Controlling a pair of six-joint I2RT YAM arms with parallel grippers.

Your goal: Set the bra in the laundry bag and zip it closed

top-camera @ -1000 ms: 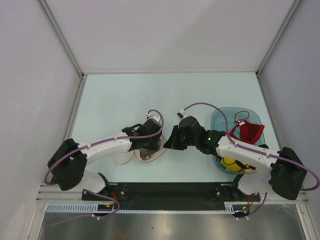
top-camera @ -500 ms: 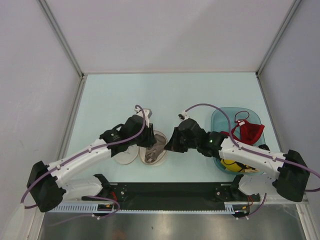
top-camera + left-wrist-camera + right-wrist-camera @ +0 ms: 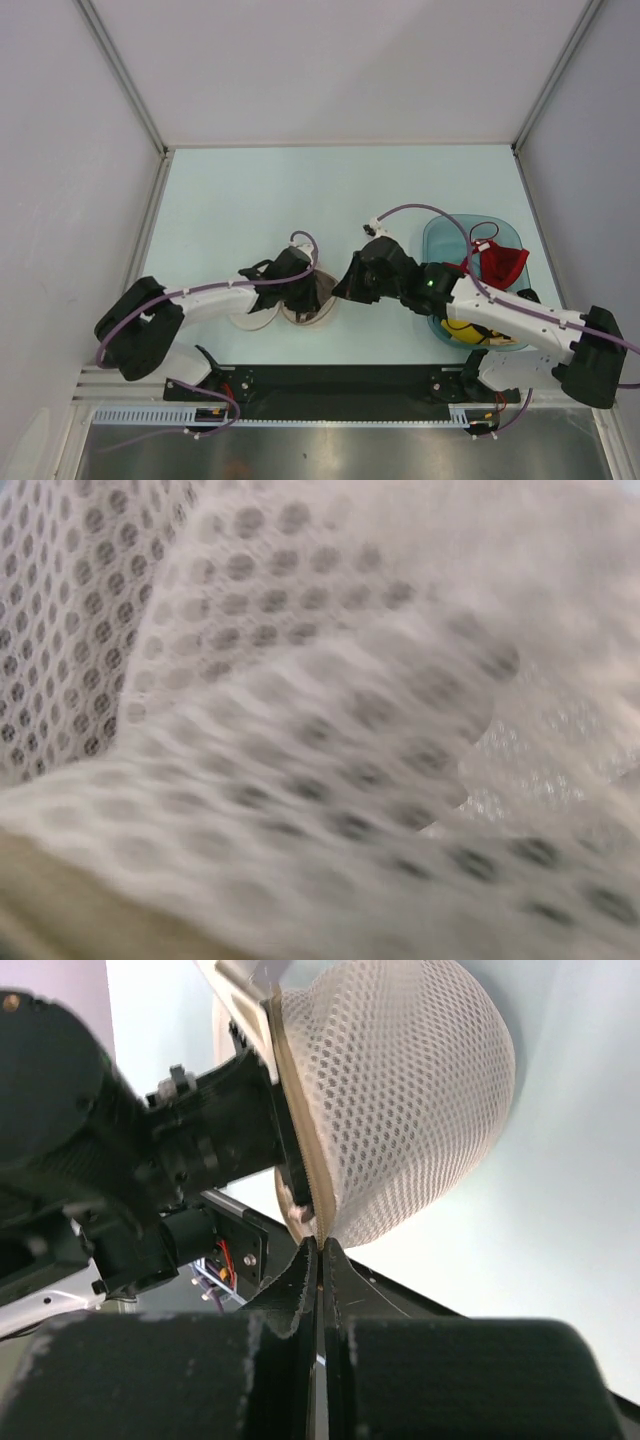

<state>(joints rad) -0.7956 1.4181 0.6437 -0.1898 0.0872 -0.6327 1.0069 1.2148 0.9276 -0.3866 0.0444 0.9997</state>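
Note:
The cream mesh laundry bag (image 3: 312, 312) lies at the table's near middle, its other half (image 3: 245, 318) spread to the left. A grey-brown bit of the bra (image 3: 322, 292) shows inside the right half. My left gripper (image 3: 293, 288) reaches down into the bag; mesh (image 3: 300, 730) fills the left wrist view and hides its fingers. My right gripper (image 3: 322, 1247) is shut on the bag's zip rim (image 3: 300, 1160) at the bag's right edge (image 3: 338, 292), with the domed mesh (image 3: 410, 1110) rising beyond it.
A translucent teal basket (image 3: 437, 238) stands to the right, under the right arm. It holds a red bra (image 3: 497, 262) and a yellow-and-black garment (image 3: 462, 328). The black base rail (image 3: 330, 385) runs along the near edge.
The left gripper came down onto the bag and closed. The right gripper kept its pinch on the rim.

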